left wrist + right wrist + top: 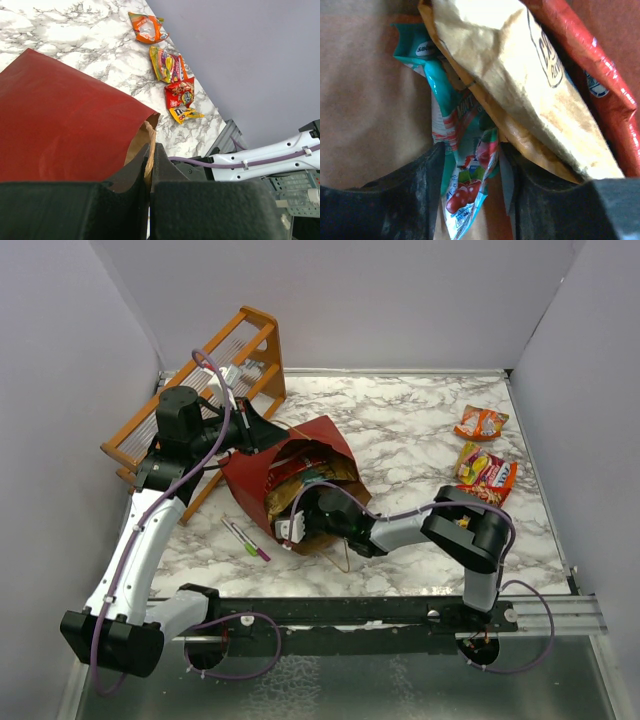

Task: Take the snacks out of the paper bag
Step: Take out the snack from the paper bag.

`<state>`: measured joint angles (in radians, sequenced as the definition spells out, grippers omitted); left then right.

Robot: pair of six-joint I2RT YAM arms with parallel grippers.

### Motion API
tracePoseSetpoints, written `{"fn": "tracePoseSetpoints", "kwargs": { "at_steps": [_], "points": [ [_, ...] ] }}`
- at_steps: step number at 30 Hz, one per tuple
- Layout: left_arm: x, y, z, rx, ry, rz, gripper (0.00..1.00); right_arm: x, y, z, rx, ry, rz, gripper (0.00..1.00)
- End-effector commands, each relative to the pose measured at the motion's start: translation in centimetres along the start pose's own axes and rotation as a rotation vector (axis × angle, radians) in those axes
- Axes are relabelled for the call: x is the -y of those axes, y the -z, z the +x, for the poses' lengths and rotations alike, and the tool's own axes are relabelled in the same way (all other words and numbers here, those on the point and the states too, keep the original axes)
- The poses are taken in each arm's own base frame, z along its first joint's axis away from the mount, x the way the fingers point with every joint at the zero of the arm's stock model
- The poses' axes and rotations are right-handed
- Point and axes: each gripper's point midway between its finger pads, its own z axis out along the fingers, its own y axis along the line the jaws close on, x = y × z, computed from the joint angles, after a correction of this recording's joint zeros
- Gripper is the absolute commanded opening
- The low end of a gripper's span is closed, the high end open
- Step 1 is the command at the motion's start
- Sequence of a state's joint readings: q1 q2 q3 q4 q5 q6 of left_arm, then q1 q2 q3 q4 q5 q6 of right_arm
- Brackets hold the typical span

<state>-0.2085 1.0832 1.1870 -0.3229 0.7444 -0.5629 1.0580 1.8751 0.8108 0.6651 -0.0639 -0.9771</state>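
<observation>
The dark red paper bag point(262, 480) lies on its side mid-table, mouth toward the near edge; it also shows in the left wrist view point(60, 120). My left gripper point(262, 430) is shut on the bag's twisted paper handle. My right gripper point(300, 518) is inside the bag mouth, its jaws closing in on a teal cherry-print snack packet point(465, 170). A tan packet point(520, 75) and a red packet point(605, 85) lie over it against the kraft inside point(365, 100). Several snacks lie out at the right: an orange one point(481, 422) and a yellow and red pile point(486, 473).
An orange wooden rack point(215, 365) stands at the back left behind the left arm. A green and a pink marker point(246, 539) lie just left of the bag mouth. Grey walls enclose three sides. A black rail point(400, 612) runs along the near edge.
</observation>
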Motion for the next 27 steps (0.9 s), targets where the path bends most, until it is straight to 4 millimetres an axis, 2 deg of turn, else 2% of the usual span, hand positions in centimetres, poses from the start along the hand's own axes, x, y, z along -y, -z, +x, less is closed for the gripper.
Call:
{"fn": "tracePoseSetpoints", "kwargs": {
  "at_steps": [1,3,6,12,16,19,23,27],
  "points": [
    [1.2,0.8,-0.8,0.035,-0.034,0.027,0.00,0.4,-1.0,0.5,-0.011,0.020,0.008,0.41],
    [1.3,0.9,-0.9,0.038,-0.037,0.026,0.00,0.3,-0.9,0.5,-0.009,0.010,0.006,0.31],
    [1.4,0.9,-0.8,0.037,-0.038,0.024,0.00,0.5,-0.4,0.1,0.002,-0.017,0.011,0.22],
    [1.2,0.8,-0.8,0.037,-0.034,0.018,0.00,1.1,1.1,-1.6,0.041,-0.059,-0.018,0.01],
    [1.1,0.8,-0.9,0.039,-0.032,0.017,0.00,1.0,3.2,-3.0,0.060,-0.109,-0.086,0.01],
    [1.0,0.7,-1.0,0.039,-0.033,0.013,0.00,0.2,5.4,-4.5,0.094,-0.160,-0.178,0.01],
    [0.8,0.6,-1.1,0.039,-0.038,0.008,0.00,-2.1,8.6,-5.9,0.106,-0.250,-0.344,0.01],
    [0.8,0.5,-1.2,0.038,-0.039,0.008,0.00,-2.1,12.4,-8.0,0.149,-0.347,-0.391,0.01]
  ]
}}
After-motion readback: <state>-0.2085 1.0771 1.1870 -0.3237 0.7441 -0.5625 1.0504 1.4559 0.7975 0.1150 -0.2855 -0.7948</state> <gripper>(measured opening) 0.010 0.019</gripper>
